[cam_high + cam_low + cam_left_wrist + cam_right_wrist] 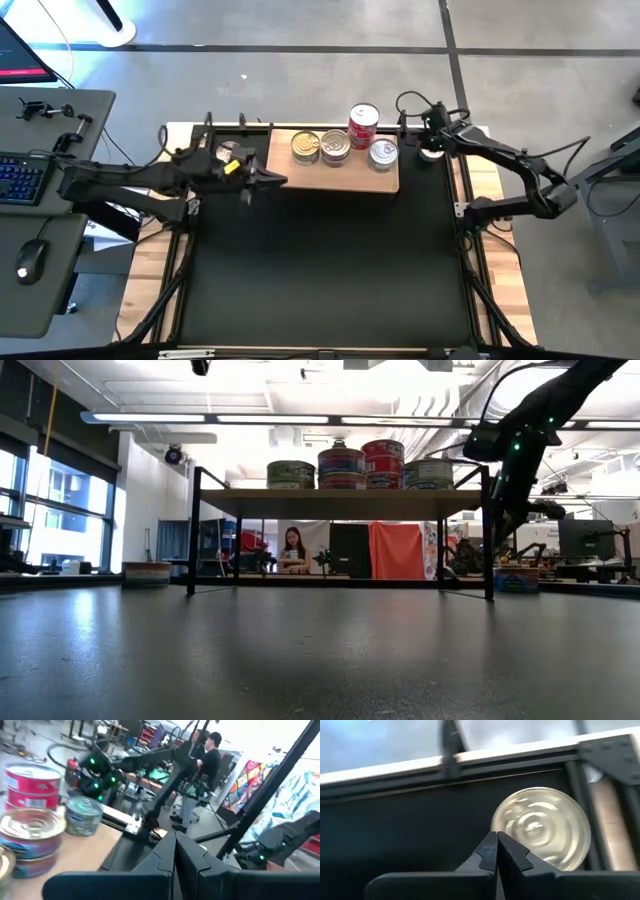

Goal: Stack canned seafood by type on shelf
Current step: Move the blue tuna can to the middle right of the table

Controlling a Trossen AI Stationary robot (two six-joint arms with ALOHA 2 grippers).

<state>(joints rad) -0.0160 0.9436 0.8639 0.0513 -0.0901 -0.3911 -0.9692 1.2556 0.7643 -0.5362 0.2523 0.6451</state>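
The shelf (345,178), a light wooden board on black legs (194,530), stands at the table's far middle. On it are a gold-lidded tin (305,147), a silver-lidded stack (335,148), a taller red-sided stack (363,125) and a silver tin (383,153). Another silver-lidded tin (540,827) lies on the table just right of the shelf. My right gripper (496,839) is shut and slants down right beside it. My left gripper (175,840) is shut with nothing in it. It points level by the shelf's near left corner (272,181). My right gripper's shut fingertips (490,847) stand at the edge of the lone tin's lid (507,832), coming from above at a slant. Whether they touch the tin I cannot tell.
A black mat (320,270) covers the table in front of the shelf. Another round tin (228,153) shows left of the shelf, partly under my left arm. Black frame rails (510,767) run close behind the lone tin. A desk with keyboard (20,180) stands left. People show beyond the table (205,760).
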